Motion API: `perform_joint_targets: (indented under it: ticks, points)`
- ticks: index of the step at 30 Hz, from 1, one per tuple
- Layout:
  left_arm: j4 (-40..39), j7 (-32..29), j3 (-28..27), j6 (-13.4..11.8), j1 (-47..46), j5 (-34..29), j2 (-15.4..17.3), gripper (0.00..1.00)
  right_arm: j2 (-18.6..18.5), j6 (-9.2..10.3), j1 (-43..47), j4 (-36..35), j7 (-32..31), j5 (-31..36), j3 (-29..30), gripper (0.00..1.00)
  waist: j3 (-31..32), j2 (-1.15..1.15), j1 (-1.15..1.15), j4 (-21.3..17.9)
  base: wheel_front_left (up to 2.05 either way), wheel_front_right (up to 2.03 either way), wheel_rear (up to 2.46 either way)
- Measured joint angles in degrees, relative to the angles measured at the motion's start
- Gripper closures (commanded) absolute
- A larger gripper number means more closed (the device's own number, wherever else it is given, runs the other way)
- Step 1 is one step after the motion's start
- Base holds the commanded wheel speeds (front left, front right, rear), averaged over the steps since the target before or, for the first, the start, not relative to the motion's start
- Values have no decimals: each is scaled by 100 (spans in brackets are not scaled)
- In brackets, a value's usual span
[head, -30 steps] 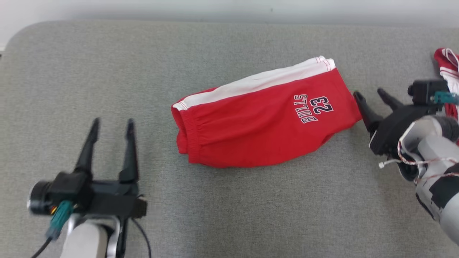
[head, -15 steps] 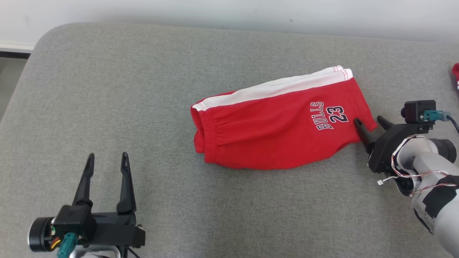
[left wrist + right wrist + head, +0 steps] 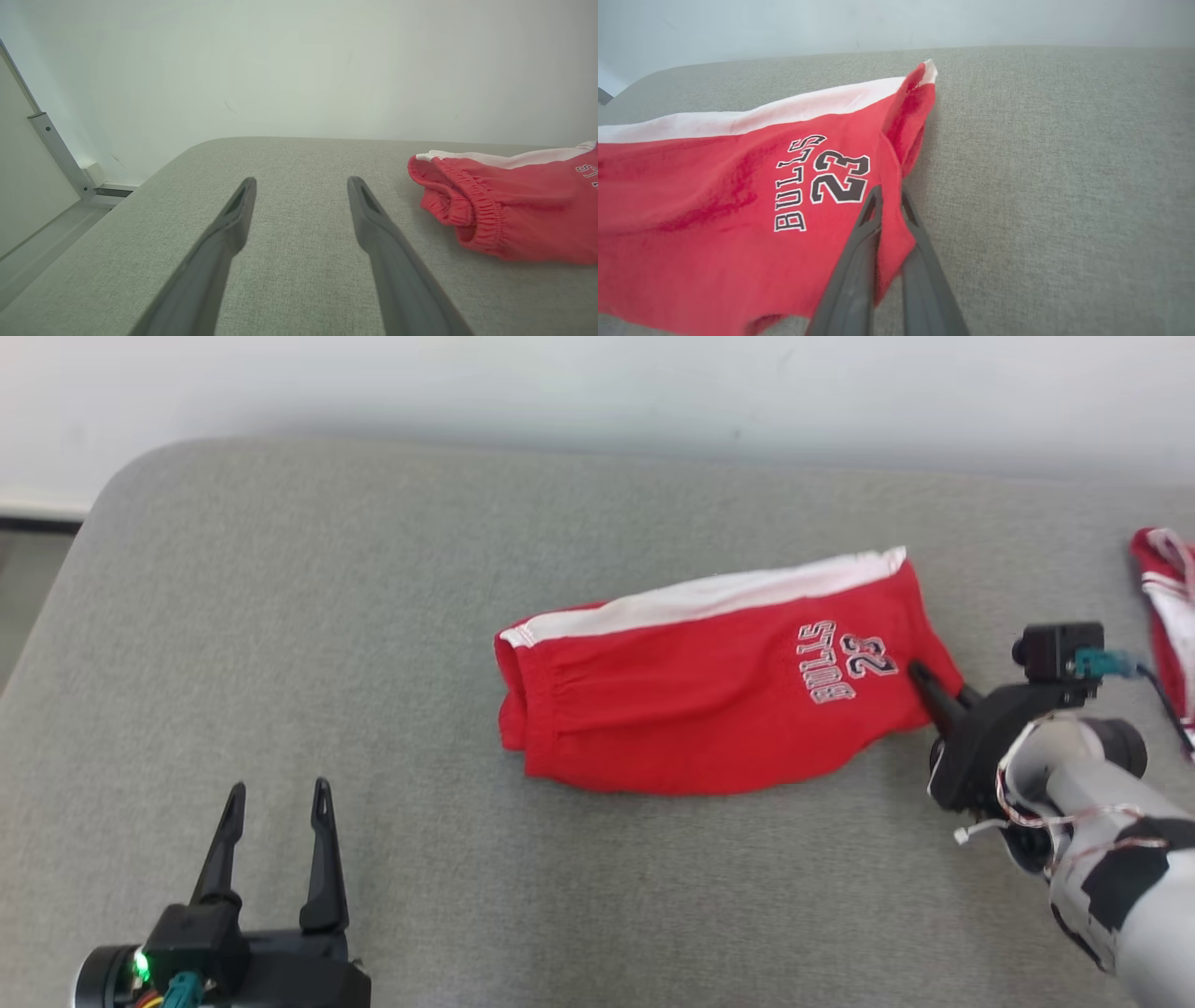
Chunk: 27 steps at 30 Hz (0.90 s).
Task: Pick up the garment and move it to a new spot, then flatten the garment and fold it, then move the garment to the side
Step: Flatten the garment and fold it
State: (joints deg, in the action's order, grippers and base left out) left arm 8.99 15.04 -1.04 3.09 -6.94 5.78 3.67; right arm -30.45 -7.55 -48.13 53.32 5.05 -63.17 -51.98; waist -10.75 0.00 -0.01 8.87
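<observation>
Pinching the hem of a red pair of shorts, the garment (image 3: 691, 709) of the task, the robot's right end effector (image 3: 920, 674) is clenched on a fold of cloth just beside the "BULLS 23" print (image 3: 843, 665), at the leg end. The garment lies near the middle of the grey padded bench (image 3: 373, 616), with its white side stripe (image 3: 700, 600) toward the wall and its elastic waistband (image 3: 534, 709) toward the robot's left. The left end effector (image 3: 278, 791) hangs released with fingers spread, well apart from the waistband. The cloth looks light, soft and limp (it rucks up toward the pinch in the right wrist view), so a hold at one corner will likely let the rest sag and drag across the bench. Judged from here, the thicker gathered waistband offers the surest second hold for the free arm. Another red-and-white item (image 3: 1162, 607) lies at the bench's right edge.
</observation>
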Motion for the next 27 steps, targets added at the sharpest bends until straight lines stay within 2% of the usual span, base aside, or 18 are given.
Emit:
perform_joint_targets:
  ticks: [14, 15, 16, 22, 27]
  points:
    - [-40, 1, -170, 103, 371, -66, -18, 0, -815, -1, 1691, -1323, 415, -654, 43, 100, 460, 0, 0, -534, 0, 0, 0]
    - [-52, 1, -192, 104, 386, -66, -19, 0, -839, -1, 1776, -1361, 457, -644, 48, 59, 474, 0, 0, -566, 0, 0, 0]
    - [-53, 1, -220, 120, 415, -67, -19, 0, -857, 0, 1825, -1370, 459, -612, 51, 0, 486, 0, 0, -595, 0, 0, 0]
    - [-54, 1, -327, 137, 510, -102, -11, 0, -916, 0, 1732, -1283, 601, -289, 249, 0, 547, 0, 0, -711, 0, 0, 0]
    - [-63, 0, -292, 145, 525, -143, -15, 0, -786, 0, 1307, -904, 328, 49, 326, 0, 473, 0, 0, -690, 0, 0, 0]
